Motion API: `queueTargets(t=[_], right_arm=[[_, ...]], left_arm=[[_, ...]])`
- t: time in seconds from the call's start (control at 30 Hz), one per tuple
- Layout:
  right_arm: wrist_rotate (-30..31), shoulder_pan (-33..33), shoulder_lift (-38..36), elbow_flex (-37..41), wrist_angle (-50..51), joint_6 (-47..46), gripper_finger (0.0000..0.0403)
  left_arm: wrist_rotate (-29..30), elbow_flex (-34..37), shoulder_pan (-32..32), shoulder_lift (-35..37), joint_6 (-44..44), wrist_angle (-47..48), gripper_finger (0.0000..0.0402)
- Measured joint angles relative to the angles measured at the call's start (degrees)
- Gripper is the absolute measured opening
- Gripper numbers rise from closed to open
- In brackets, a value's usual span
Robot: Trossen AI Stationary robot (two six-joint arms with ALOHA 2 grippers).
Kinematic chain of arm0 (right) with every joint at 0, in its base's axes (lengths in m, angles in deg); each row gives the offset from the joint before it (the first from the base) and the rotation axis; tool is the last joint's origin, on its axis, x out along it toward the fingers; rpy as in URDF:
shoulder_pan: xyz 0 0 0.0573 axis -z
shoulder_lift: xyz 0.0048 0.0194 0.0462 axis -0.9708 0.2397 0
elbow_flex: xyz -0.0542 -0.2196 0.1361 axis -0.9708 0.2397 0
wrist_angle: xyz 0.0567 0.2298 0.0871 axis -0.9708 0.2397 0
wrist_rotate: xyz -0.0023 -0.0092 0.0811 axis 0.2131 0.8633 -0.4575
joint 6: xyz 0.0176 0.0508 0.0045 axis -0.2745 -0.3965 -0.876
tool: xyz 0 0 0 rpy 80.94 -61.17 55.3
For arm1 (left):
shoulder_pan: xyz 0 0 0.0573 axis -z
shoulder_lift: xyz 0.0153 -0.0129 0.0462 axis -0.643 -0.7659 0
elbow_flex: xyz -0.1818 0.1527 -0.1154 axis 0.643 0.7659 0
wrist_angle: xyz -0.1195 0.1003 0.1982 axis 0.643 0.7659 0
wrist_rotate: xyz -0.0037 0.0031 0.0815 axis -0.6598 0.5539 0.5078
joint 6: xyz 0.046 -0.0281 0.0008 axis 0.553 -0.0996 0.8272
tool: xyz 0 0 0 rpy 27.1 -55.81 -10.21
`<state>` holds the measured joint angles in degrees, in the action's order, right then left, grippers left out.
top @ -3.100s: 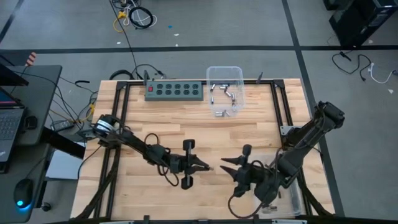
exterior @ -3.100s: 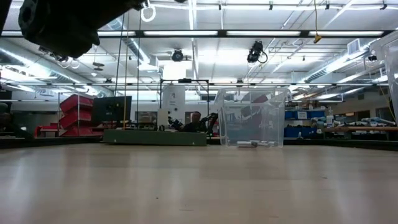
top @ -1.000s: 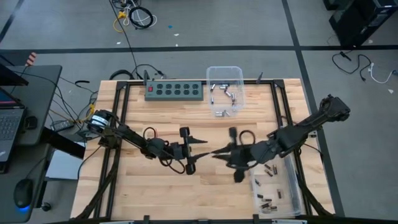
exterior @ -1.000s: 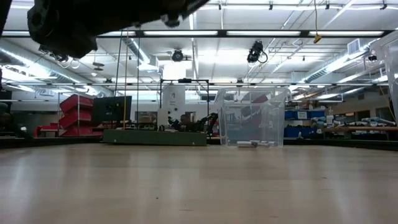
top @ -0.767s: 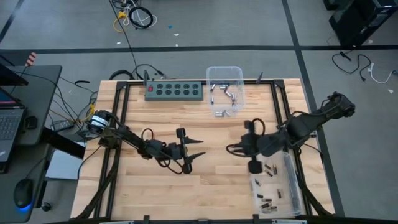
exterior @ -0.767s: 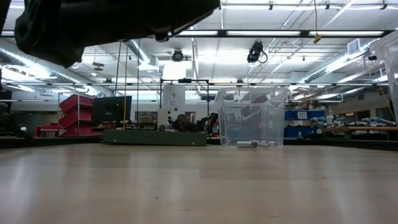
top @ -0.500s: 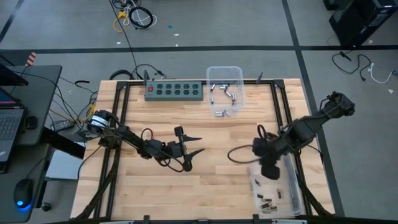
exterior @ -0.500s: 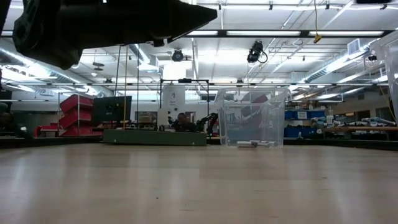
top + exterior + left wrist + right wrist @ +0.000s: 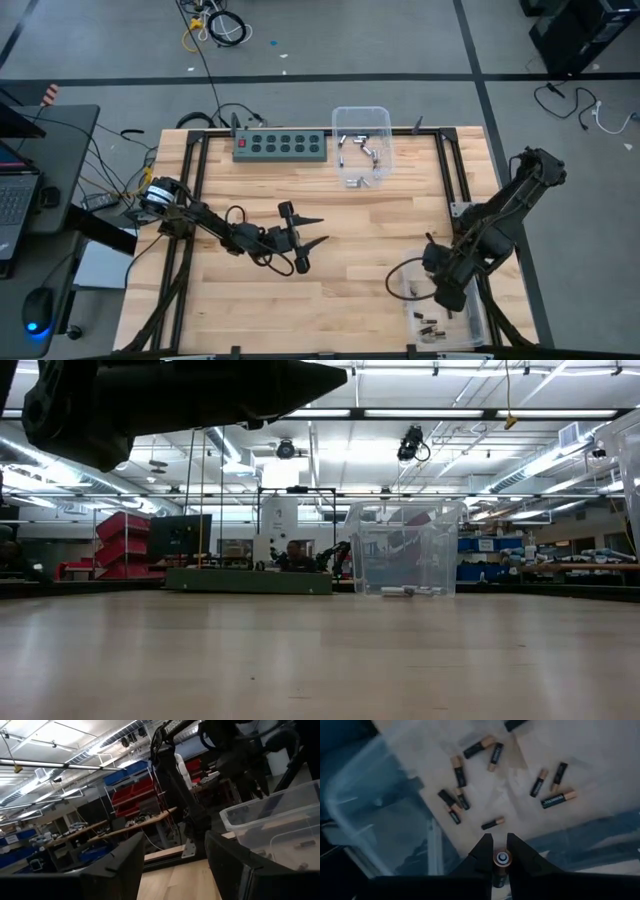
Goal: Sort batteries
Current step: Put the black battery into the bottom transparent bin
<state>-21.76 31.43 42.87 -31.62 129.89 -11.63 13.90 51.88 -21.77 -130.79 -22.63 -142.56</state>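
Note:
My right gripper (image 9: 501, 851) hangs pointing down over a clear tray (image 9: 478, 318) at the table's near right corner, shut on one battery (image 9: 501, 859) with a copper-coloured end. Several black-and-copper batteries (image 9: 552, 800) lie loose on the tray's floor beneath it. A second clear bin (image 9: 345, 115) at the far edge holds several silvery batteries (image 9: 356, 150). My left gripper (image 9: 312, 233) waits open above the table's middle, nothing between its fingers (image 9: 120, 865). My right gripper pinches the battery between its two fingertips (image 9: 485, 851), coming from above and pointing down. The battery stands along the fingers, its copper-rimmed end (image 9: 501, 857) facing up toward the wrist. It hangs clear of the batteries below.
A green power strip (image 9: 280, 147) lies at the far edge, left of the far bin. Black frame rails (image 9: 195, 190) run along the table's left and right sides. Bare wood stretches between the two arms. A laptop (image 9: 15, 195) sits off the table's left.
My right gripper has swung from the table's middle, where it faced my left gripper, toward the near right corner and now hangs over the clear tray. It has tipped from roughly level to pointing down and rolled as it went.

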Motion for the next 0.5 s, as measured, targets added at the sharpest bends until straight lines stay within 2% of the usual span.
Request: queueTargets(t=[0.2, 0.5], right_arm=[[0.37, -1.03, 0.12, 2.16, -0.16, -1.16, 0.0037], [4.32, -1.01, 0.12, 2.34, 0.29, -1.07, 0.0040]], left_arm=[[0.04, 0.00, 0.00, 0.00, -0.02, 0.00, 0.0209], [0.02, 0.00, 0.02, 0.00, -0.54, 0.07, 0.0209]])
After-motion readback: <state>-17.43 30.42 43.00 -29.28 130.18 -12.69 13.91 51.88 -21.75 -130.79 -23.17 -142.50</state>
